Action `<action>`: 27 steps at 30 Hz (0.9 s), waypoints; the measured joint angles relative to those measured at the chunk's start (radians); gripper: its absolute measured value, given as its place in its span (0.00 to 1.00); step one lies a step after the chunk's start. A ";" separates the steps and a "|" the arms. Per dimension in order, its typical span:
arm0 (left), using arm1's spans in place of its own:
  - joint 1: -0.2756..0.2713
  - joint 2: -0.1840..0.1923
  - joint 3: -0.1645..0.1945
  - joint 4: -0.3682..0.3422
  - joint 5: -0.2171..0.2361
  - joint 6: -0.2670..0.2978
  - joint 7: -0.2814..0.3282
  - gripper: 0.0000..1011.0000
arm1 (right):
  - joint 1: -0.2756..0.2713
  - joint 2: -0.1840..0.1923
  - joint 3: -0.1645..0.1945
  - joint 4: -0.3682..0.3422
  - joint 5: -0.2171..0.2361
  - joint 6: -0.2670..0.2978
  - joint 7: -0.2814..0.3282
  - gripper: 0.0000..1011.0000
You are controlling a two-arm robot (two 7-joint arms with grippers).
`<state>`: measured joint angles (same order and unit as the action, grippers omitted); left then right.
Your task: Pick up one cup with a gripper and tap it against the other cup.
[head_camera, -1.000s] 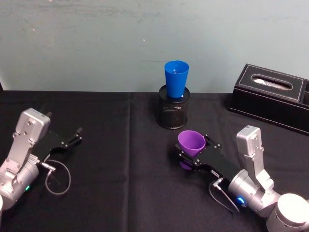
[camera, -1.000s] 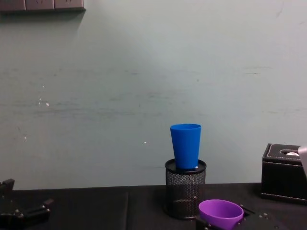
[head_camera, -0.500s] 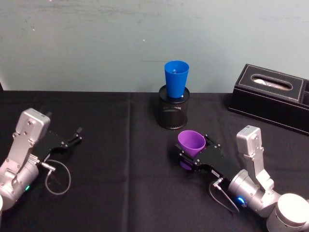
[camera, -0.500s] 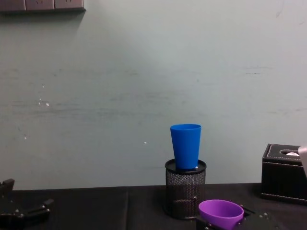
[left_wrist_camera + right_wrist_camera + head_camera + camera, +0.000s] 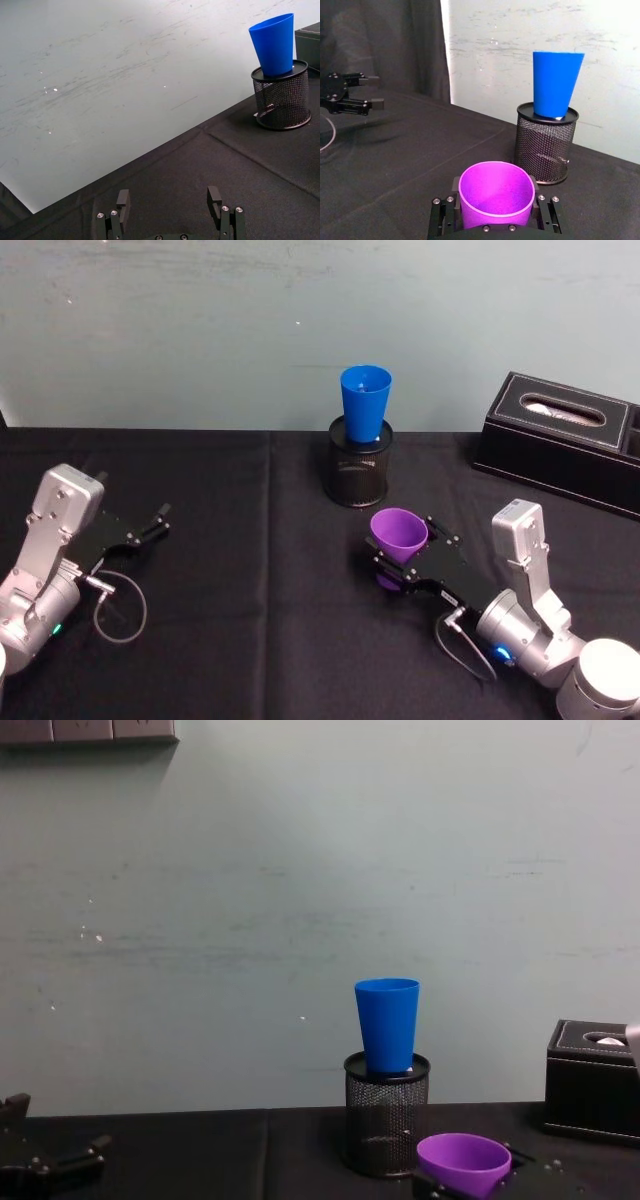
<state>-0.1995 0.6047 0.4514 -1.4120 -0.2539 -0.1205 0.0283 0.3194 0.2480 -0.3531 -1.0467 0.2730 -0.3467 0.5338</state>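
Purple cup (image 5: 398, 533) is sitting low on the robot's right, on or just above the black cloth (image 5: 250, 580). The right gripper (image 5: 405, 558) is closing its plates on the cup's lower wall from both sides. Whether the base is clearing the cloth, cannot tell.

Handling, as a judgement: thin plastic tumbler, so likely light, smooth and a bit slippery. The wall is probably flexing if squeezed hard. The taper is narrowing downward, so a low grip is risking the cup riding up out of the plates. A hold nearer mid-wall with modest force looks safer.

Blue cup (image 5: 365, 400) is standing upright on the flat top of the upturned mesh pen holder (image 5: 358, 478), farther back near the wall and well apart from the purple cup. It is only perching there, so the tap should be gentle.

Left gripper (image 5: 157, 520) is resting idle on the robot's left, jaws spread and nothing between them. The tissue box (image 5: 560, 440) is lying at far right.

Views: the right wrist view is showing both plates pressing the cup's sides, with the open mouth facing up. The head view is giving the gap between the two cups. The chest view is showing the blue cup's rim standing well above the purple rim, so a lift is needed.
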 joint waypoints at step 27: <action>0.000 0.000 0.000 0.000 0.000 0.000 0.000 1.00 | -0.039 0.032 0.035 -0.130 -0.006 -0.014 -0.048 0.74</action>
<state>-0.1995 0.6047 0.4514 -1.4120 -0.2539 -0.1205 0.0283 0.2804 0.2801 -0.3177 -1.1763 0.2667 -0.3603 0.4858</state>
